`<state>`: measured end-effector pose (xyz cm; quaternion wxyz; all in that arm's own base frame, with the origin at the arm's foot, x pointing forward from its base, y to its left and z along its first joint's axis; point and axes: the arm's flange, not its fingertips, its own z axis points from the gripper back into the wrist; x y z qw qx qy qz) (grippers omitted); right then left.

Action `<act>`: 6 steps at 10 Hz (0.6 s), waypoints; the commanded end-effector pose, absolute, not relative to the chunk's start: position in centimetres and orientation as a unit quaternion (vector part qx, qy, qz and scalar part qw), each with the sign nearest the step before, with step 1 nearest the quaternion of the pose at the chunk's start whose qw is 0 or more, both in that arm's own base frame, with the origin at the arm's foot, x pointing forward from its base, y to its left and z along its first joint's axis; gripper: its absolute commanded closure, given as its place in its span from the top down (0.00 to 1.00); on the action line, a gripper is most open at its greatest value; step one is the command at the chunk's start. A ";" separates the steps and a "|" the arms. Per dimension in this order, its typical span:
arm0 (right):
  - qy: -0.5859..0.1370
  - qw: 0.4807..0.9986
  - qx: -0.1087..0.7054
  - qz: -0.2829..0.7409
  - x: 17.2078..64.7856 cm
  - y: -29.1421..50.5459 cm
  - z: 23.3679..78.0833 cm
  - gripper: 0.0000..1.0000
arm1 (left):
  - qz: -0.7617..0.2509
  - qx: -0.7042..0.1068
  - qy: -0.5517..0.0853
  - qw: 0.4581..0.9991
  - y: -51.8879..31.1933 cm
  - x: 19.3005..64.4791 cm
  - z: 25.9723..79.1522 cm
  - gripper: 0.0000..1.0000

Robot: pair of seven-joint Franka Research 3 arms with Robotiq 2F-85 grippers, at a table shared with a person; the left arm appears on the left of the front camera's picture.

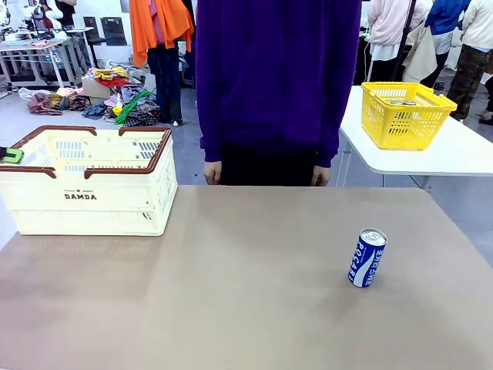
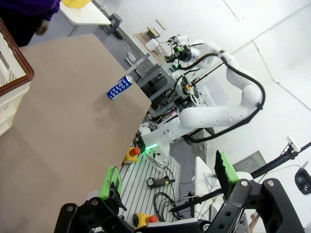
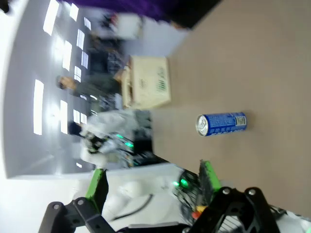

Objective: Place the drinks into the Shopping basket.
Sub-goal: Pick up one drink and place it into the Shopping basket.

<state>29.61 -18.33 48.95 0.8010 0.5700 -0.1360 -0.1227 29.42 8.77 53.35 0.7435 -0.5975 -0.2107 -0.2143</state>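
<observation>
Brown tabletop (image 1: 231,308) is stretching away from the robot's side, where the left gripper (image 2: 168,174) and the right gripper (image 3: 153,174) are both hanging with jaws spread wide, holding nothing. One blue can (image 1: 367,258) is standing upright on the near right part, well apart from the Shopping basket (image 1: 88,181) sitting at the far left; whether anything is lying inside it is hard to tell. A person (image 1: 277,77) in a purple top is standing at the far edge, and a yellow basket (image 1: 404,114) is resting on a white table (image 1: 462,158) beyond.

Grey floor (image 1: 187,150), white side table (image 1: 462,158) — clothes heap (image 1: 115,104) behind
</observation>
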 end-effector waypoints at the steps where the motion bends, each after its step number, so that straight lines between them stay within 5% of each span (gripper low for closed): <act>1: -0.064 0.885 0.459 -0.051 35.2 -9.7 52.8 1.00 | -0.212 -0.607 -0.216 0.735 8.6 29.2 53.6 1.00; 6: -0.052 0.984 0.144 0.092 36.1 9.7 49.6 1.00 | -0.212 -0.607 -0.216 0.735 8.6 29.2 53.6 1.00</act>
